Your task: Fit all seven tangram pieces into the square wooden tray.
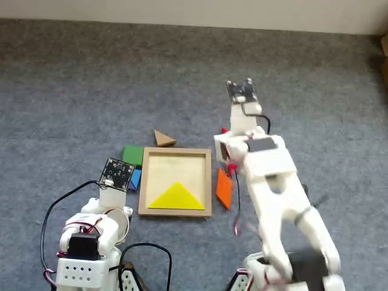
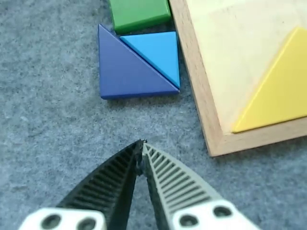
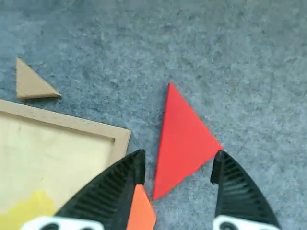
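The grey, carpet-like bench (image 1: 73, 79) carries everything. The square wooden tray (image 1: 176, 151) sits just below the middle of the high view. The right arm (image 1: 285, 200) stretches up the right half of that view, and the left arm (image 1: 91, 236) is folded low at lower left. Only the large yellow triangle (image 1: 176, 197) lies inside the tray, against its lower wall, so by my count six pieces remain outside. The dark blue triangle (image 2: 124, 72) lies just beside the tray's left wall, with the light blue triangle (image 2: 160, 52) touching its long edge and the green square (image 2: 139, 12) above them. The left claw (image 2: 142, 148) is clenched on nothing, its tips meeting over bare cover below the blue pair. At the tray's upper right corner the red triangle (image 3: 182, 139) lies flat, and the right claw (image 3: 178, 155) is partly open with one finger on each side of it. I cannot tell whether either finger touches it. The orange piece (image 1: 224, 189) lies below it, along the tray's right wall. The small tan triangle (image 3: 29, 82) sits just above the top wall. The red piece looks thin, stiff, light and smooth. Its slanted edges could let it squirt out of a pinch, so I would press into the soft cover and grip across its widest part.
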